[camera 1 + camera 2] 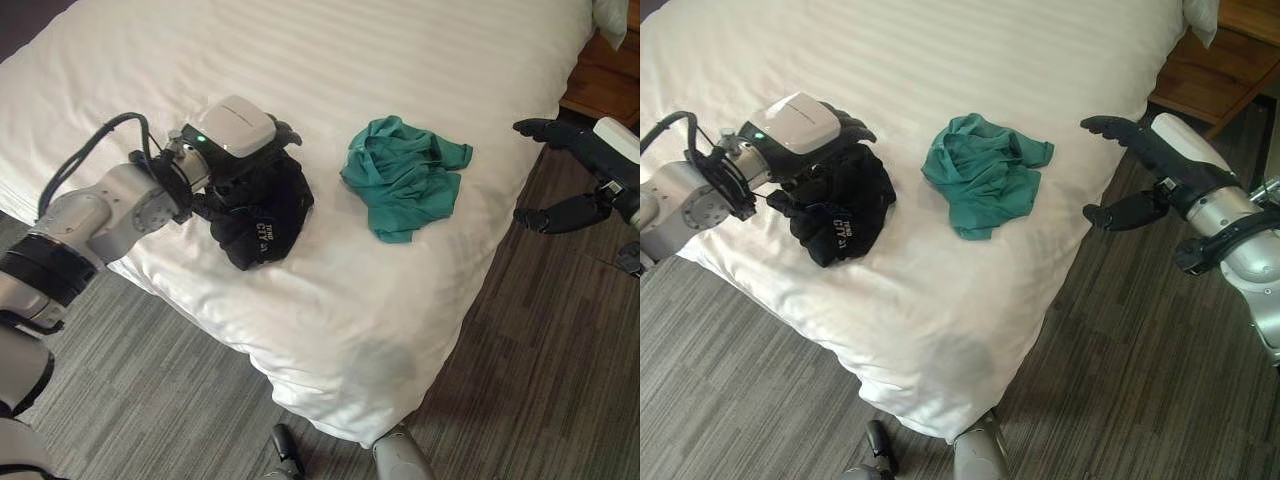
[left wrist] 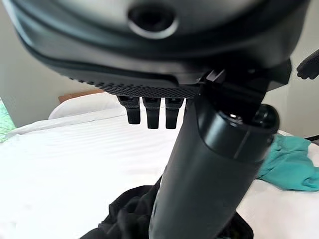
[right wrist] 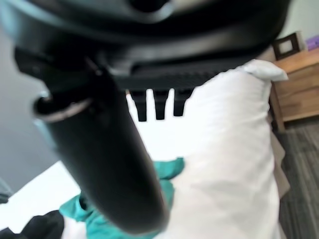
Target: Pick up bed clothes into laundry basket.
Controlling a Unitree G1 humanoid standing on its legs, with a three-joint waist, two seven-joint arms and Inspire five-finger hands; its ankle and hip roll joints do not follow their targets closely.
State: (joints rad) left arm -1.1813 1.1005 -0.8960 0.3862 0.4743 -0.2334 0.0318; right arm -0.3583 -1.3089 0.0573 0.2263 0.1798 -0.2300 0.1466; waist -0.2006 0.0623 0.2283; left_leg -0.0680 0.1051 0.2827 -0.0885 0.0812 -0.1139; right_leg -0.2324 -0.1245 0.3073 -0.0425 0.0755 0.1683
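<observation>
A crumpled black garment [image 1: 262,215] lies near the bed's left front edge. My left hand [image 1: 240,128] moves just above it, fingers straight over the cloth and thumb [image 2: 209,174] pointing down beside it. A teal green garment [image 1: 405,175] lies bunched on the white bedding [image 1: 350,300], a little to the right of the black one. My right hand [image 1: 1170,150] hovers open beside the bed's right edge, above the floor, fingers stretched toward the green garment and thumb held apart below them.
The bed fills most of the scene, with a white pillow [image 1: 1200,15] at its far right corner. A wooden nightstand [image 1: 1210,60] stands beyond the right edge. Grey striped carpet [image 1: 540,380] surrounds the bed's front and right sides.
</observation>
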